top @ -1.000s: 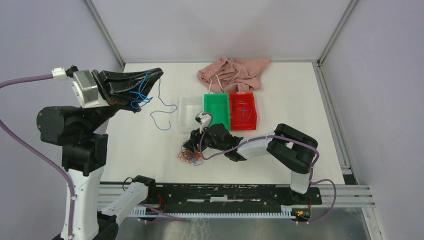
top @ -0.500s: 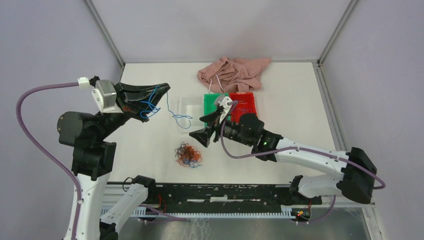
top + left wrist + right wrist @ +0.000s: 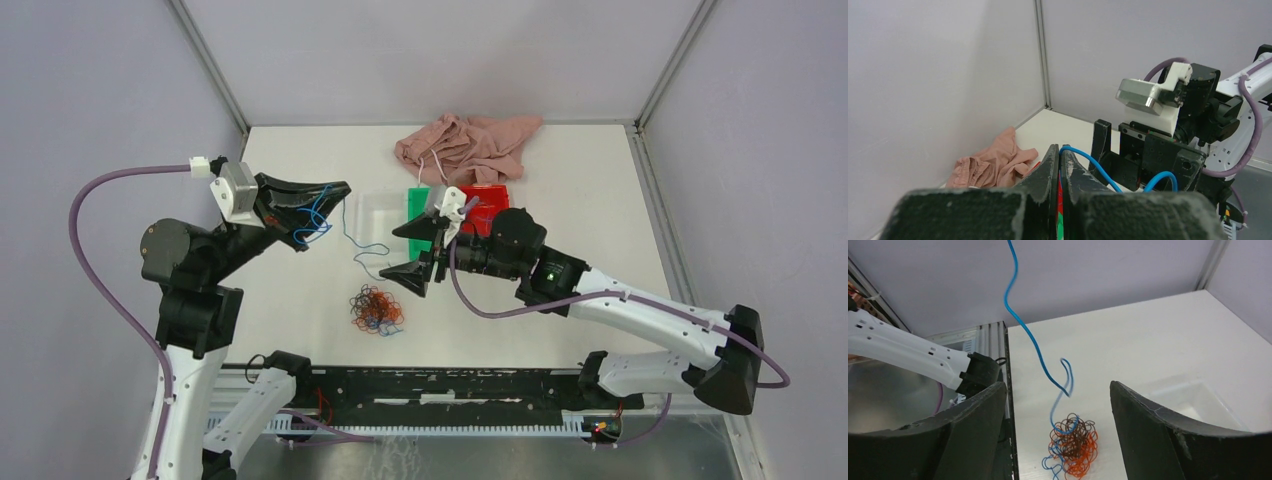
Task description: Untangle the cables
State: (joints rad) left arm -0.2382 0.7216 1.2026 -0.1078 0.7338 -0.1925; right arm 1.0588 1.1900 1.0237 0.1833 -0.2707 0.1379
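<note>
Spanning the view, the white table [image 3: 290, 290] carries everything; the left arm [image 3: 190, 265] rises high over its left side, and the right arm [image 3: 640, 310] stretches in low from the right. At the far edge lies a pink cloth [image 3: 465, 145]; nearer, a clear bin [image 3: 372, 205], a green bin [image 3: 421, 196] and a red bin [image 3: 495, 195] stand side by side, probably to receive sorted strands. The cables sit mainly as a tangle [image 3: 377, 308] near the front edge; orange, dark and blue loops knot together. One blue cable [image 3: 347, 232] hangs from the left gripper [image 3: 340, 188], whose jaws are clenched on it, raised so the strand dangles free; whether its lower end joins the heap is unclear. The right gripper [image 3: 400, 250] hovers above the tangle, jaws spread wide and empty, the strand just in front of them; seemingly placed to catch it lower down.
</note>
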